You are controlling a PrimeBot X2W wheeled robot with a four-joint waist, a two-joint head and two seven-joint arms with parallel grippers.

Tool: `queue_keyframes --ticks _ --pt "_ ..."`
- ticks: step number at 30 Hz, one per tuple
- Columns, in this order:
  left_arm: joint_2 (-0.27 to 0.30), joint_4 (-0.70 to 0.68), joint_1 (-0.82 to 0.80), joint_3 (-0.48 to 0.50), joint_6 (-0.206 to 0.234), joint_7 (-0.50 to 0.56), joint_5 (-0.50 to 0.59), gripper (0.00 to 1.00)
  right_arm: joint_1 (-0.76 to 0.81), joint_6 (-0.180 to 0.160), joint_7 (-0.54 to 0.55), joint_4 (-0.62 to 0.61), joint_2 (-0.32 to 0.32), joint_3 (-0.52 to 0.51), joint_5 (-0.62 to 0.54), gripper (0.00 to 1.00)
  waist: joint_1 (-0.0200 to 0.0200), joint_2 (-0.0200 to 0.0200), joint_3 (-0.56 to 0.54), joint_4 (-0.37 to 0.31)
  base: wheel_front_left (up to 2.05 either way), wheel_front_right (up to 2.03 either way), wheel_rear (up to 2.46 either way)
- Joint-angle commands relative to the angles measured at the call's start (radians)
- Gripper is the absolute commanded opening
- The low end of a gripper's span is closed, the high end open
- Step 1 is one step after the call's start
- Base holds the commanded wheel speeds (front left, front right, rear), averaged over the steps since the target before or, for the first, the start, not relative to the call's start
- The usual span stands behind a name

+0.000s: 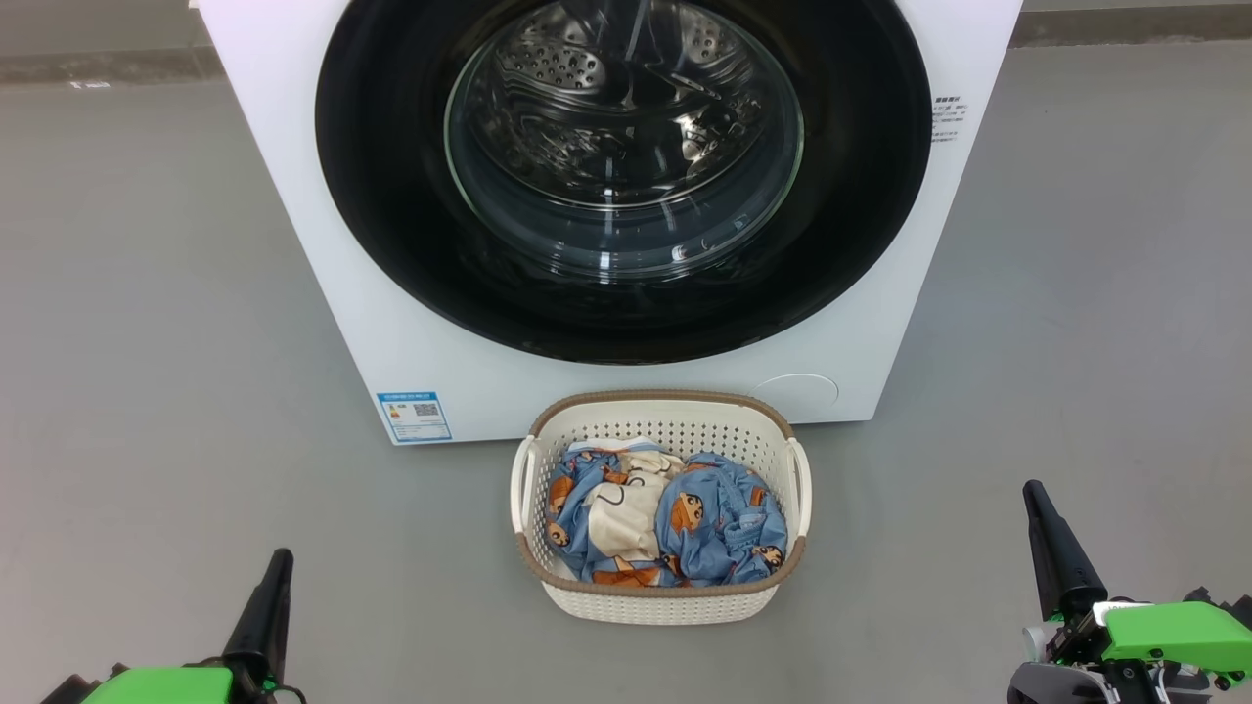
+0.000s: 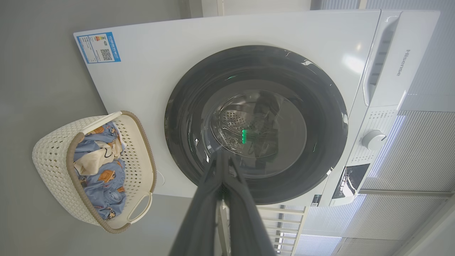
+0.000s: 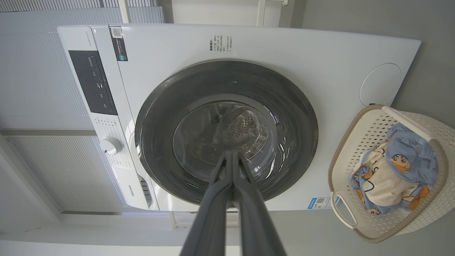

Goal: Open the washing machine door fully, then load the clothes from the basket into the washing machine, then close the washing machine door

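glossy black washing machine door [image 1: 391,196] shut; blue clothes [image 1: 719,523] in cream basket [image 1: 665,606] before white washing machine [image 1: 284,176]

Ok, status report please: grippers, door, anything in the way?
Shut and empty: left gripper, right gripper. Washing machine door closed. Clothes in basket, on floor right in front of it.

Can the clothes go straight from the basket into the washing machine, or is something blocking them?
Blocked. The washing machine door is shut, standing right behind the basket that holds the clothes. It has to open first.
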Motion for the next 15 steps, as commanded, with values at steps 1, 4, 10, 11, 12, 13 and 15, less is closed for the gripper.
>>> queue_keyframes --ticks 1,4,10,11,12,13,15 --pt "0.013 -0.019 -0.042 0.034 -0.003 0.007 0.015 0.00 -0.015 0.002 0.009 -0.025 -0.003 0.022 -0.005 0.00 0.0000 0.0000 0.000 0.000 0.00 0.00 0.00" --pt "0.013 -0.019 -0.042 0.034 -0.003 0.007 0.015 0.00 -0.015 0.002 0.009 -0.025 -0.003 0.022 -0.005 0.00 0.0000 0.0000 0.000 0.000 0.00 0.00 0.00" --pt "0.013 -0.019 -0.042 0.034 -0.003 0.007 0.015 0.00 -0.015 0.002 0.009 -0.025 -0.003 0.022 -0.005 0.00 0.0000 0.0000 0.000 0.000 0.00 0.00 0.00" --pt "0.013 -0.019 -0.042 0.034 -0.003 0.007 0.015 0.00 -0.015 0.002 0.009 -0.025 -0.003 0.022 -0.005 0.00 0.0000 0.0000 0.000 0.000 0.00 0.00 0.00" --pt "0.013 -0.019 -0.042 0.034 -0.003 0.007 0.015 0.00 -0.015 0.002 0.009 -0.025 -0.003 0.022 -0.005 0.00 0.0000 0.0000 0.000 0.000 0.00 0.00 0.00" --pt "0.013 -0.019 -0.042 0.034 -0.003 0.007 0.015 0.00 -0.015 0.002 0.009 -0.025 -0.003 0.022 -0.005 0.00 0.0000 0.0000 0.000 0.000 0.00 0.00 0.00" --pt "-0.002 0.010 0.006 -0.002 0.000 -0.001 -0.001 1.00 0.002 0.000 -0.001 0.013 0.001 0.000 0.000 1.00 0.0000 0.0000 0.000 0.000 0.00 0.00 0.00"
